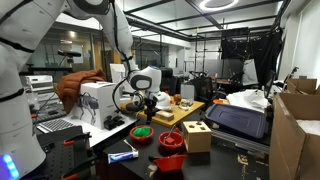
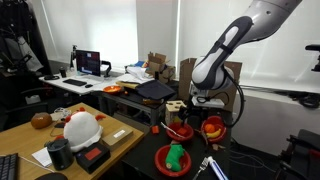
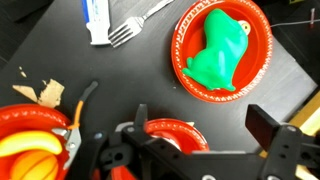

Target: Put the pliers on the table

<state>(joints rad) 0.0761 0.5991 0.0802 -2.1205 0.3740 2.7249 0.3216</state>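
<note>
My gripper (image 3: pixel 200 115) is open and empty, hanging low over the black table (image 3: pixel 120 70). A red bowl (image 3: pixel 170 130) lies right under its fingers. A second red bowl (image 3: pixel 35 135), holding orange and yellow things, is at the lower left. A thin dark curved handle (image 3: pixel 82 105) leans at that bowl's rim; it may be the pliers, but I cannot tell for sure. In both exterior views the gripper (image 1: pixel 148 101) (image 2: pixel 187 108) hovers above the red bowls (image 2: pixel 181 130). The pliers do not show clearly there.
A red plate with a green frog toy (image 3: pixel 222 48) lies beside the gripper and shows in both exterior views (image 1: pixel 142 130) (image 2: pixel 175 157). A fork (image 3: pixel 130 27) and a white-and-blue tube (image 3: pixel 96 18) lie nearby. A wooden box (image 1: pixel 197 137) and a light wooden board (image 1: pixel 180 112) stand close.
</note>
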